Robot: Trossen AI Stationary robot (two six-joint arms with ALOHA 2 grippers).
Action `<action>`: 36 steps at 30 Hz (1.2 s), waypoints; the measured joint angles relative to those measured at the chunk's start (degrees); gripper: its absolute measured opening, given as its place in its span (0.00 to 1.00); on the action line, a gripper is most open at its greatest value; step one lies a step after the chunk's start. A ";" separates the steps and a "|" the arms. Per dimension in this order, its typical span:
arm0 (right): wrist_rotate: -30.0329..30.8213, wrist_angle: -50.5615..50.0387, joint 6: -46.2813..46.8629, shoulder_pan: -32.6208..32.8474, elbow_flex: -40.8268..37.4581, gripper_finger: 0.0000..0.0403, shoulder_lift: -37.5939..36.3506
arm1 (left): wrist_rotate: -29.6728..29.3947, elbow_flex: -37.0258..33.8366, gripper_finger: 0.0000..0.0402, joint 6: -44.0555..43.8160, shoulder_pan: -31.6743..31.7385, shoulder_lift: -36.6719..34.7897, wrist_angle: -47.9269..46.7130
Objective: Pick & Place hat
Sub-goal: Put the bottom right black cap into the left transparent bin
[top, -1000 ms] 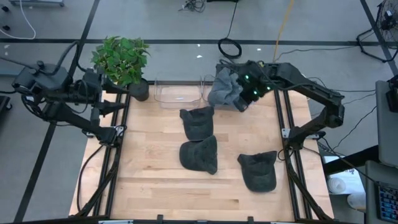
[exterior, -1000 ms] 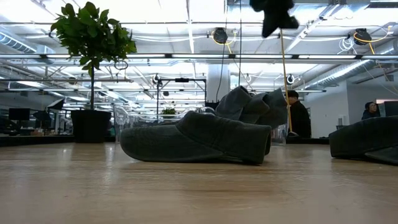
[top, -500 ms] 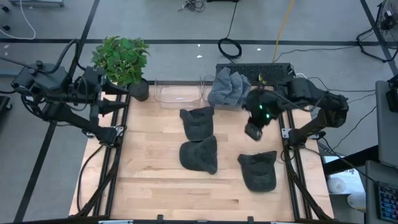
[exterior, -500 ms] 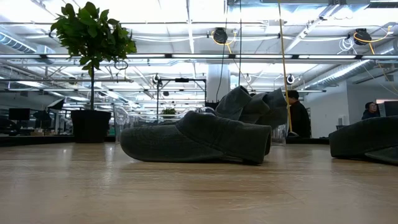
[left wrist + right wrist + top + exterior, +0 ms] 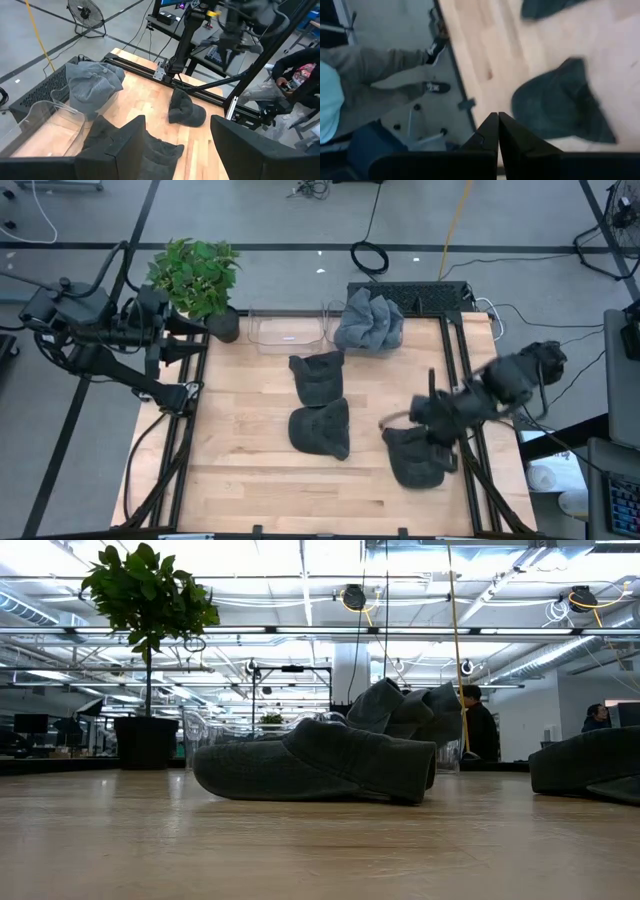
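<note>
Three dark grey hats lie flat on the wooden table: one toward the far side (image 5: pixel 317 375), one in the middle (image 5: pixel 322 428) (image 5: pixel 320 762), one near the right edge (image 5: pixel 415 457) (image 5: pixel 560 102) (image 5: pixel 186 110). A heap of lighter grey hats (image 5: pixel 368 322) (image 5: pixel 92 85) rests at the far edge. My right gripper (image 5: pixel 432 425) (image 5: pixel 498 125) hovers, blurred, over the near-right hat with its fingers shut and empty. My left gripper (image 5: pixel 192 338) (image 5: pixel 177 145) waits open at the table's far-left corner.
A clear plastic bin (image 5: pixel 288 332) stands at the far edge beside the heap, and a potted plant (image 5: pixel 195 275) (image 5: pixel 150 600) at the far-left corner. Black frame rails run along both table sides. A person's legs (image 5: pixel 380 75) show on the floor beyond the near edge.
My right arm has swung quickly from the grey heap at the far edge toward the near edge, and now hangs above the near-right hat. The heap has stayed where it was. The three dark hats have not moved.
</note>
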 joint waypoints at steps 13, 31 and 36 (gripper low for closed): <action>0.62 0.04 10.94 17.97 -0.02 0.00 9.69 | -0.01 0.00 0.58 -2.52 0.01 -0.04 -0.02; 6.43 1.88 12.96 26.77 -9.80 0.00 17.88 | -0.02 0.00 0.58 -4.32 0.00 -0.04 -1.25; 4.56 5.15 11.23 26.82 -16.12 0.00 17.82 | -0.02 0.00 0.58 -4.27 0.01 -0.04 -1.25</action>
